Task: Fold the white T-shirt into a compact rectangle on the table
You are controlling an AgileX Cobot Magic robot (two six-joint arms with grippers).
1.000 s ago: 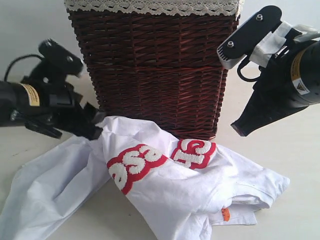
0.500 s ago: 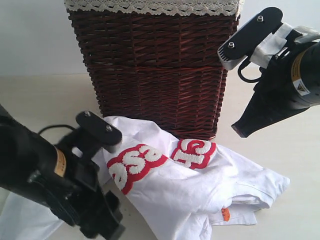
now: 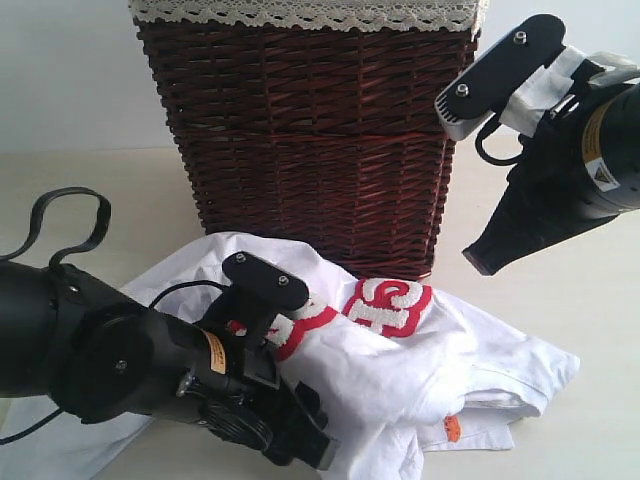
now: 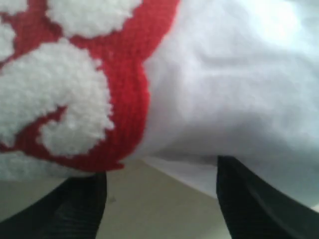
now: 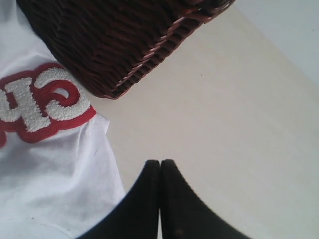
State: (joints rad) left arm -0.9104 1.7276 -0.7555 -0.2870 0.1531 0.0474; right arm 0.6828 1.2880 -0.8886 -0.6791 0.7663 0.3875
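Note:
The white T-shirt point(image 3: 400, 370) lies crumpled on the pale table point(image 3: 590, 330) in front of the basket, its red band with fluffy letters point(image 3: 388, 305) facing up and the orange tag point(image 3: 452, 428) near the front. My left gripper point(image 3: 310, 455) is low over the shirt's front left part. In the left wrist view it point(image 4: 159, 199) stands open, the shirt's edge point(image 4: 234, 84) and red band point(image 4: 124, 99) just beyond the fingertips point(image 4: 75, 209) and bare table point(image 4: 149, 209) between them. My right gripper point(image 3: 478, 262) hangs shut and empty above the table, right of the shirt point(image 5: 55, 179); the right wrist view shows it point(image 5: 160, 167) closed.
A tall dark brown wicker basket point(image 3: 310, 130) with a cream lace liner point(image 3: 300, 12) stands directly behind the shirt, touching it. Its base corner point(image 5: 109, 40) shows in the right wrist view. Bare table point(image 5: 224, 109) stretches to the right.
My left arm has swung from the basket's left side to the front and now covers the left letters of the red band. The right arm has not moved.

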